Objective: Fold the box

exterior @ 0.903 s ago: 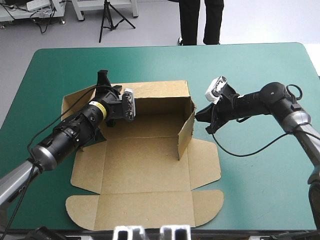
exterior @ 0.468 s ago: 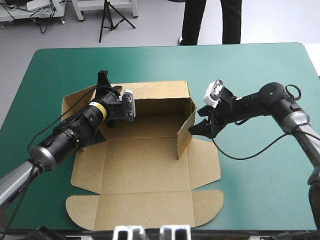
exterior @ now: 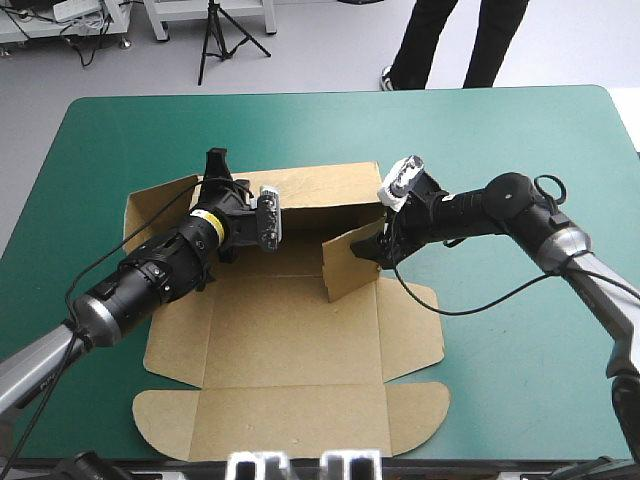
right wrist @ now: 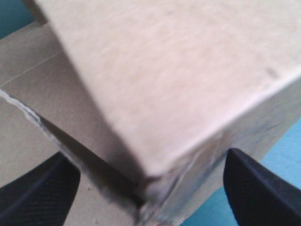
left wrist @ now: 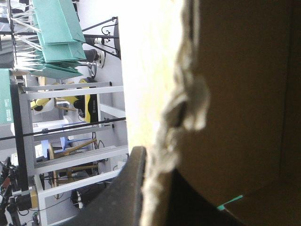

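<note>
The brown box [exterior: 290, 350] lies open at the middle of the teal-green table [exterior: 500, 130]. Its long axis runs from the table's near edge to its far edge, with the rounded lid flap [exterior: 290, 425] toward the near edge. The back wall [exterior: 330, 185] stands upright, and the side wall [exterior: 350, 265] toward the table's right edge is angled inward. The left gripper [exterior: 214, 162] pinches the board's edge. The right gripper [exterior: 372, 250] gapes wide and holds nothing, with a box corner between its fingers.

high view looked forward and down from near side over whole table [exterior: 500, 130]; both wrist views sat close against box [exterior: 290, 330], shared by all.
</note>
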Motion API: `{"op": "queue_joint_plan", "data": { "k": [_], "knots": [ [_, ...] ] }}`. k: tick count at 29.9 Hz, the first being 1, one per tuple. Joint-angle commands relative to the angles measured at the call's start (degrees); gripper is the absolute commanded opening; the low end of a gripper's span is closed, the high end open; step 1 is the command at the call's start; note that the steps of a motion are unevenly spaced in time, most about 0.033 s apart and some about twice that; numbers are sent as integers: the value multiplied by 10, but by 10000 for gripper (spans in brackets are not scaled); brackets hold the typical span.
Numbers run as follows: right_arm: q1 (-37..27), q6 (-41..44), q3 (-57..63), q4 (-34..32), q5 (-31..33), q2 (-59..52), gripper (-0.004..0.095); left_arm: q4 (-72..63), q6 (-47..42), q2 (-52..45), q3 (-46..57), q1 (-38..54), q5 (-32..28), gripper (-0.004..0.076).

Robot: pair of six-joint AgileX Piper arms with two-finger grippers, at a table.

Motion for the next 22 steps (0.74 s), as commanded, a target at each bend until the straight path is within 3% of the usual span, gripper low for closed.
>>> {"op": "queue_joint_plan", "data": {
  "k": [1,4,10,17,20,22],
  "knots": [
    [3,54,-13,28,-58,-19,674,-46,-30,-2,-4,-13,14,-8],
    [3,62,-13,29,-73,-19,574,-46,-64,-3,-4,-13,25,-8],
    [3,62,-13,31,-33,-15,389,-52,-67,-3,-4,-13,-5,-8],
    [19,55,-13,22,-28,5,-22,-70,-67,-3,-4,-36,-12,-3],
    [19,61,-13,25,-49,8,-17,-70,-70,-3,-4,-61,-9,57],
    [19,68,-16,20,-67,8,-17,-70,-86,-3,-5,-79,-10,147]
  ]
}}
